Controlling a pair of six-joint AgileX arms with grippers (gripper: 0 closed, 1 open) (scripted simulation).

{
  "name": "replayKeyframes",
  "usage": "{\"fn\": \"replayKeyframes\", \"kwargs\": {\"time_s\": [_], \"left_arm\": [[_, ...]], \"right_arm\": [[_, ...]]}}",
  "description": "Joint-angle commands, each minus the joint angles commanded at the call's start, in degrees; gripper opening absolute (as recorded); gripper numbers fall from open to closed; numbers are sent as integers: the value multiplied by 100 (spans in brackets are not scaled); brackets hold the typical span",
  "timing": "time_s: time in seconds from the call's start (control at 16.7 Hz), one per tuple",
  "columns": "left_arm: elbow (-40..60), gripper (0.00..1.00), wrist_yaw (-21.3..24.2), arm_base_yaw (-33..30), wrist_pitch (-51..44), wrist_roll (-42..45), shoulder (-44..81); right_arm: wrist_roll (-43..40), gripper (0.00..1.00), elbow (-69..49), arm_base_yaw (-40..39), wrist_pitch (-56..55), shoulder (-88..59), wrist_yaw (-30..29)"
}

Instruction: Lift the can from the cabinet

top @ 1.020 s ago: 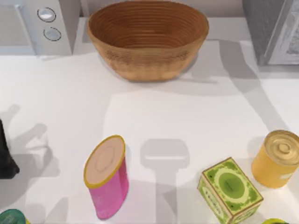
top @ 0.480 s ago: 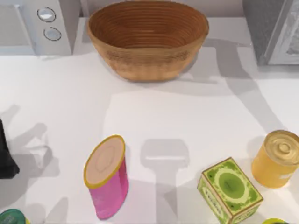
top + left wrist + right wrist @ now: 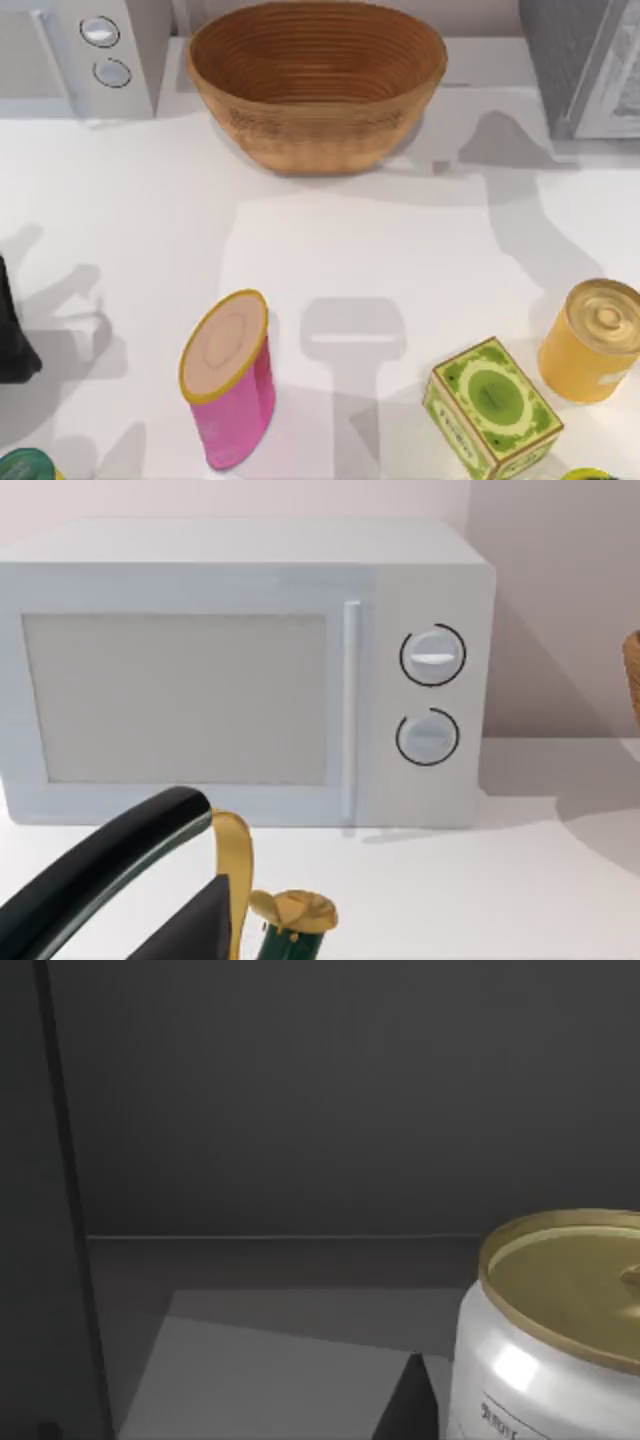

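The can [image 3: 592,340], white with a gold lid, stands upright in the grey cabinet [image 3: 330,250] at the back right. The right wrist view shows the can [image 3: 560,1340] close by in dim light, with a dark fingertip [image 3: 410,1408] of my right gripper just beside it. My left arm [image 3: 10,335] rests at the left edge of the top view. One black finger [image 3: 100,875] of it shows in the left wrist view, above a green bottle with a gold cap [image 3: 293,925].
A wicker basket [image 3: 315,85] sits at the back centre, a microwave [image 3: 75,55] at the back left, a grey unit [image 3: 585,65] at the back right. A pink can [image 3: 228,390] and a green box [image 3: 492,405] stand at the front.
The arm shadow on the right side of the worktop has shifted and shortened. No object has moved, and the left arm is still.
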State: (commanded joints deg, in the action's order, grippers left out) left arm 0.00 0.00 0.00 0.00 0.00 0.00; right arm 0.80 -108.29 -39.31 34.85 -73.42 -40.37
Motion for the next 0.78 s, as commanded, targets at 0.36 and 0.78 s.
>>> {"fn": "replayKeyframes", "kwargs": {"time_s": [0.36, 0.78], "left_arm": [[0, 100, 0, 0, 0, 0, 0], [0, 100, 0, 0, 0, 0, 0]], "right_arm": [[4, 0, 47, 36, -18, 33, 24], [-36, 0, 2098, 720, -569, 1270, 753]]}}
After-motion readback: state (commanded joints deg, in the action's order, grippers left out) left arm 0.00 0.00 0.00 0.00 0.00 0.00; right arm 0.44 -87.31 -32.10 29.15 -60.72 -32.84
